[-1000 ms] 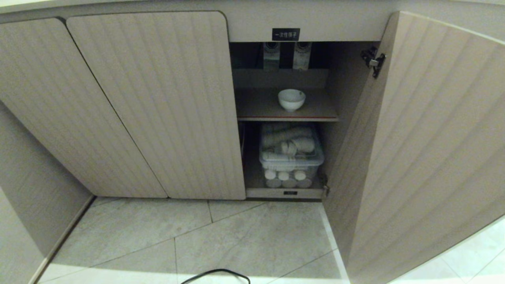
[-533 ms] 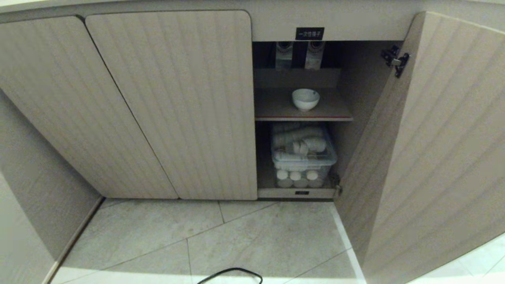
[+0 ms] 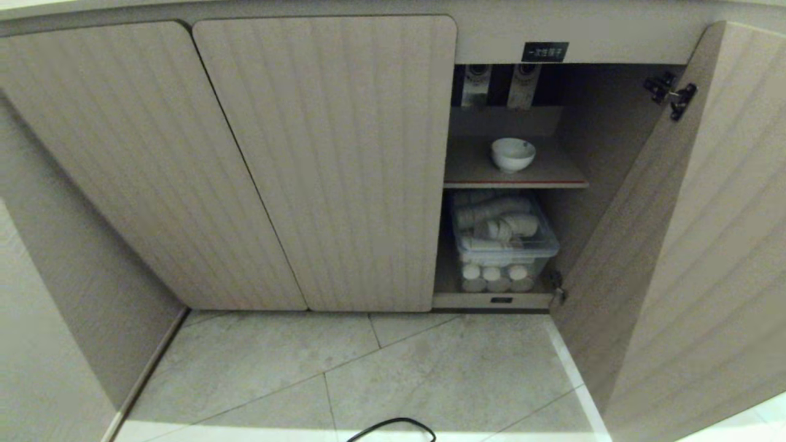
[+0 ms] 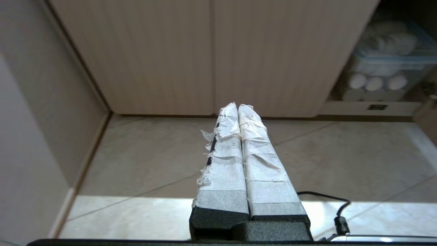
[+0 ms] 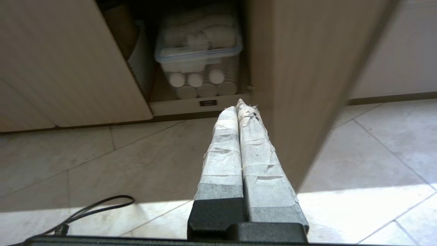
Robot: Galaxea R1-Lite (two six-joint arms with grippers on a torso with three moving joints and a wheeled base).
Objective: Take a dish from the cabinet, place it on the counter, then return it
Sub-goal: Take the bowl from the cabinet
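The dish [image 3: 513,154], a small white bowl, stands alone on the red-edged upper shelf [image 3: 552,178] of the open cabinet [image 3: 331,159] in the head view. The cabinet's right door [image 3: 694,245] is swung wide open. A strip of the counter [image 3: 37,6] shows along the top edge. Neither arm appears in the head view. My left gripper [image 4: 238,106] is shut, low over the floor, facing the closed doors. My right gripper [image 5: 239,106] is shut and empty, low in front of the cabinet's bottom ledge, beside the open door [image 5: 307,85].
A clear lidded box [image 3: 503,245] [image 5: 199,58] of white cups and rolls fills the lower compartment. A black label [image 3: 544,51] sits above the opening. A black cable [image 3: 393,426] [image 5: 99,205] lies on the tiled floor [image 3: 368,368]. A side wall [image 3: 55,294] closes the left.
The whole head view has shifted: cabinet opening and dish now sit further right in the picture, so the camera moved left. Nothing in the cabinet moved.
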